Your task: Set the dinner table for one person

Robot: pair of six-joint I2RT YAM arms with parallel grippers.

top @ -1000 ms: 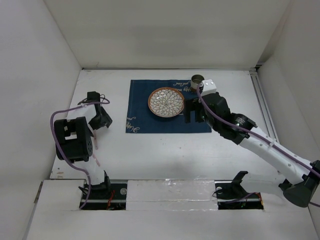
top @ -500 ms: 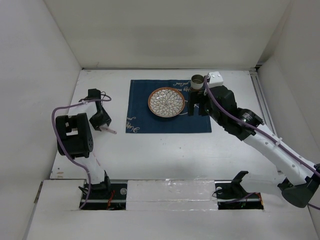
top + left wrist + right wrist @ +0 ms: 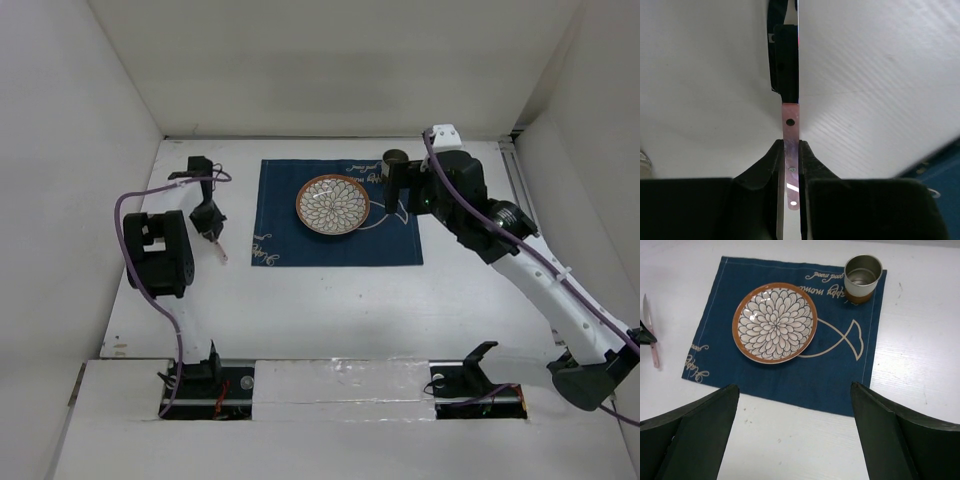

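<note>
On the white dinner table [image 3: 330, 300] lies a navy placemat [image 3: 300, 245] [image 3: 830, 375]. A flower-patterned plate [image 3: 333, 204] [image 3: 774, 322] sits on it, and a metal cup [image 3: 396, 158] [image 3: 862, 277] stands on its far right corner. My left gripper [image 3: 208, 218] [image 3: 791, 145] is shut on the pink handle of a knife [image 3: 220, 250] [image 3: 790, 120] [image 3: 654, 347], left of the placemat. My right gripper [image 3: 393, 188] [image 3: 795, 430] hangs open and empty over the placemat's right part, near the cup.
White walls close in the table on the left, back and right. A metal rail [image 3: 525, 200] runs along the right side. A corner of the placemat [image 3: 940, 165] shows low right in the left wrist view.
My left gripper has shut on the knife and carried it up and toward the far side. My right arm has risen a little, still open.
</note>
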